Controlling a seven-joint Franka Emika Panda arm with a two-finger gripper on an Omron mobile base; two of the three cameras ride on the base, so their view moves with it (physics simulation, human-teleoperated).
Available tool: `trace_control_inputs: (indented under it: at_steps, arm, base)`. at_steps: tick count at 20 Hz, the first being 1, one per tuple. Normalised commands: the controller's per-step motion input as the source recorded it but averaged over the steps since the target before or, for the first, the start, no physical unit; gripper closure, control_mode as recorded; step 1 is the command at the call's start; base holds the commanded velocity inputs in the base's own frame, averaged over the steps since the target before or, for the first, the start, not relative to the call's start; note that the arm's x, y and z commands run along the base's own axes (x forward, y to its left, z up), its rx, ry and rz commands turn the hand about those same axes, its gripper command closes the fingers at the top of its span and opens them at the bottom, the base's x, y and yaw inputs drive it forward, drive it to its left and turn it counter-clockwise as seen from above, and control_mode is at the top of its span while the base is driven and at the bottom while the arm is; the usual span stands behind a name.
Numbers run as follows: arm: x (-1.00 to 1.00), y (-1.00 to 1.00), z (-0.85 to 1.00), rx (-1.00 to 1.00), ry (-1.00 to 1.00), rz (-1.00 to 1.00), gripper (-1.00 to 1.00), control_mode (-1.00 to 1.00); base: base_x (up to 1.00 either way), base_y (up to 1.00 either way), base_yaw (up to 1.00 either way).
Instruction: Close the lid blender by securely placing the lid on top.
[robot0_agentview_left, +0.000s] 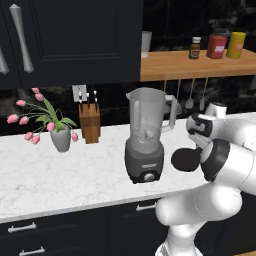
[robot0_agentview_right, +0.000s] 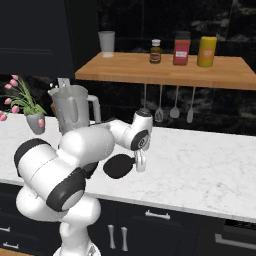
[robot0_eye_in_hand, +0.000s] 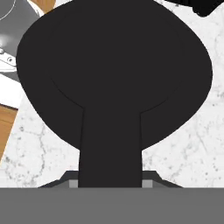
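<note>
While the flat round black lid (robot0_eye_in_hand: 113, 74) is held by its tab in the two-finger gripper (robot0_agentview_right: 140, 161), it is kept above the white marble counter (robot0_agentview_left: 60, 170). It is seen just right of the tall clear blender (robot0_agentview_left: 146, 135), whose jar is uncovered. No writing can be read on the blender's base.

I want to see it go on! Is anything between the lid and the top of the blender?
Nothing visible. The end effector holds the lid by its tab, beside and below the blender's open mouth. Only open air lies between them.

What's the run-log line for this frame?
stage: carrying lid | gripper: shut on lid by its tab | lid: off the counter, beside blender | blender: jar mouth uncovered
</note>
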Motion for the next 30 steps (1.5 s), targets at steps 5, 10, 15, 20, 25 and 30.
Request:
trace_control_inputs:
  at_steps: [5,10,15,20,25,30]
  arm:
    - [0.00,0.00,0.55,0.01,0.08,0.00,1.00,-1.00]
    - [-0.01,0.00,0.53,0.10,0.02,-0.04,1.00,-1.00]
    - [0.00,0.00,0.67,0.19,0.03,-0.08,1.00,-1.00]
    - [0.00,0.00,0.65,0.18,0.00,-0.13,1.00,-1.00]
    - [0.00,0.00,0.78,0.15,0.04,-0.11,1.00,-1.00]
    - [0.00,0.00,0.77,0.15,0.03,-0.06,1.00,-1.00]
  base:
    - [0.00,0.00,0.00]
    - [0.00,0.00,0.00]
    - [0.00,0.00,0.00]
    - [0.00,0.00,0.00]
    - [0.00,0.00,0.00]
    - [0.00,0.00,0.00]
